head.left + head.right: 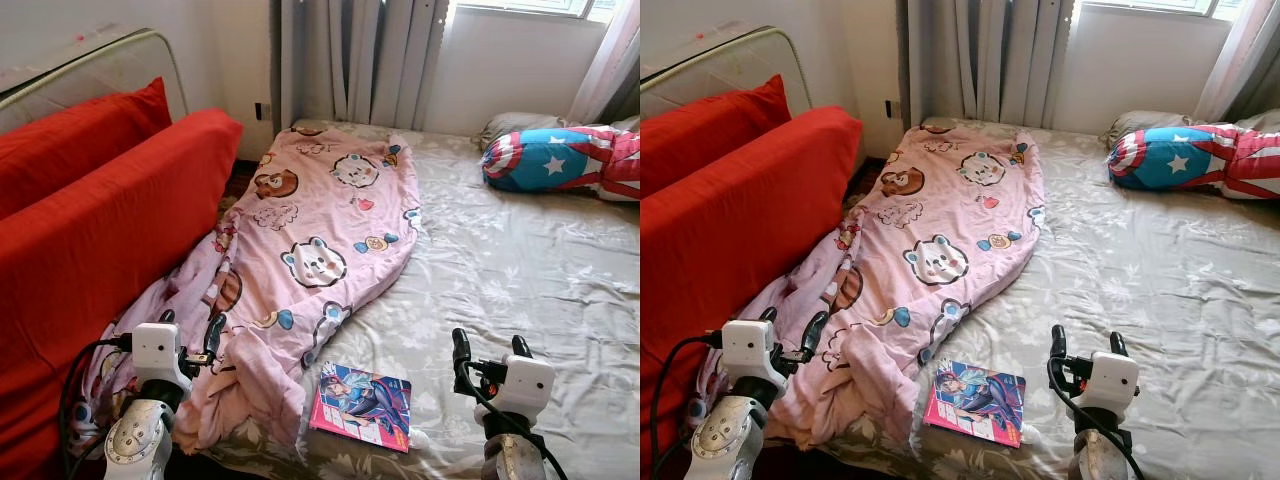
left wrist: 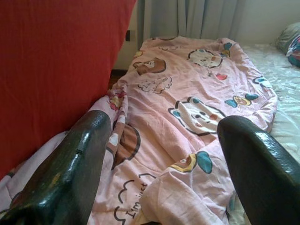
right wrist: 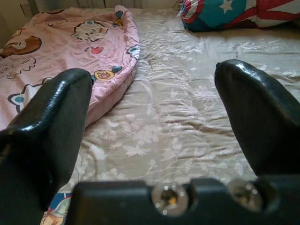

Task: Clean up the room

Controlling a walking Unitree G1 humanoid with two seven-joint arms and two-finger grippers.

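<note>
A pink blanket (image 1: 310,240) with cartoon bears lies crumpled along the left side of the bed and spills over its near left corner. A colourful magazine (image 1: 362,403) lies flat on the grey floral sheet (image 1: 500,270) near the bed's front edge. My left gripper (image 1: 190,332) is open and hovers over the blanket's bunched lower end (image 2: 178,187). My right gripper (image 1: 490,350) is open above bare sheet (image 3: 178,131), to the right of the magazine. A blue, red and white star pillow (image 1: 560,158) rests at the bed's far right.
A red sofa (image 1: 90,230) with a red cushion (image 1: 80,135) stands tight against the bed's left side. Grey curtains (image 1: 360,60) and a wall socket (image 1: 258,110) are behind the bed. A grey pillow (image 1: 512,124) sits behind the star pillow.
</note>
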